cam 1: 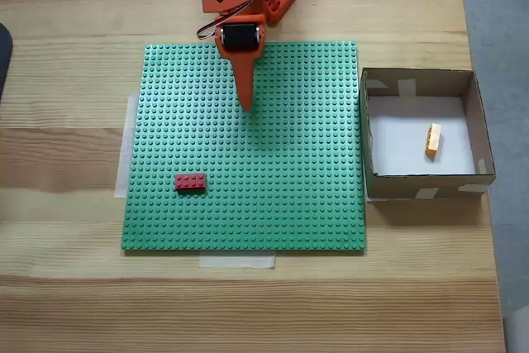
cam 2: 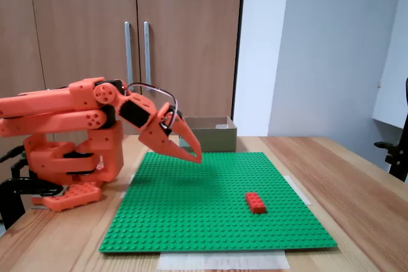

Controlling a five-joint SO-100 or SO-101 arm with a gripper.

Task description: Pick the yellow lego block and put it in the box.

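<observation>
Yellow lego block (cam 1: 433, 139) lies inside the box (cam 1: 421, 81); gripper (cam 1: 245, 105) fingers together, empty, above green baseplate (cam 1: 207, 221). Risk: needless regrasp dislodging it.

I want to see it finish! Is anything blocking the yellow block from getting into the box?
Nothing is in the way: the yellow lego block already lies inside the box. The gripper hangs above the green baseplate, holding nothing.
</observation>
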